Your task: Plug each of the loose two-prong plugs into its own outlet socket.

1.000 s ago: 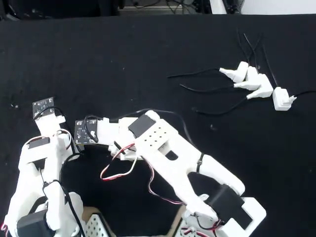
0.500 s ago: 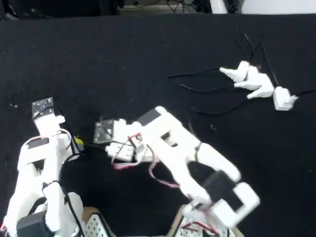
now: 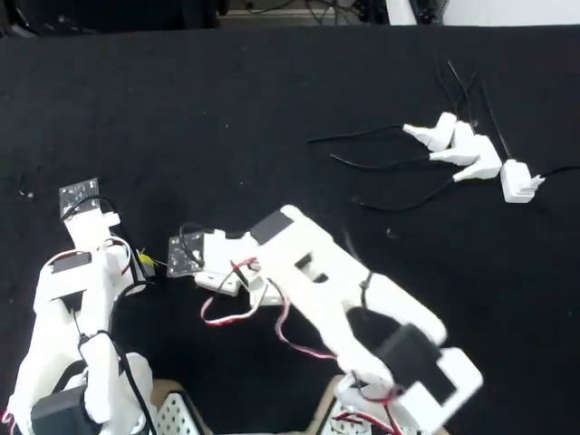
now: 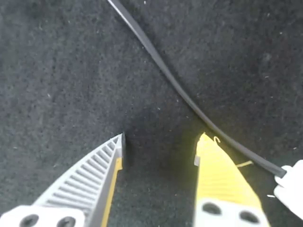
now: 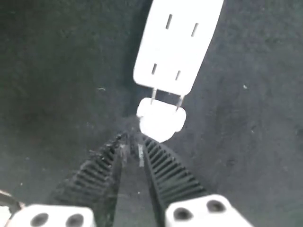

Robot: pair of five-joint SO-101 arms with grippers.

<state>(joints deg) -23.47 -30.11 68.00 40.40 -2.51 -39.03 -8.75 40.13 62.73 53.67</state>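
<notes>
In the high view, the black tabletop (image 3: 227, 100) is carrying a cluster of white plugs (image 3: 462, 148) at its far right side, with thin black cords (image 3: 381, 165) trailing away from them, and a small white block (image 3: 517, 179) is lying just beside that cluster. The left arm (image 3: 72, 299) is standing at the near left edge. The right arm (image 3: 326, 276) is leaning across toward it, well apart from the cluster. In the left wrist view, the left pincer (image 4: 158, 146) is hanging wide open over the dark cloth and gripping nothing, its grey finger (image 4: 92, 177) and yellow finger (image 4: 220, 172) spread apart. A black cord (image 4: 165, 75) is running diagonally past the yellow finger's tip (whether the two are touching cannot be told). In the right wrist view, the right pincer (image 5: 132, 142) is closed down to a narrow slit and is gripping nothing, its fingertips near the back end of a two-prong plug (image 5: 161, 122). The plug's two prongs are pointing at the short end of a white outlet block (image 5: 177, 42) and reaching its edge, so they are sitting outside the slots on the block's face. Two pairs of those slots are showing, and the block is lying flat on the tabletop.
</notes>
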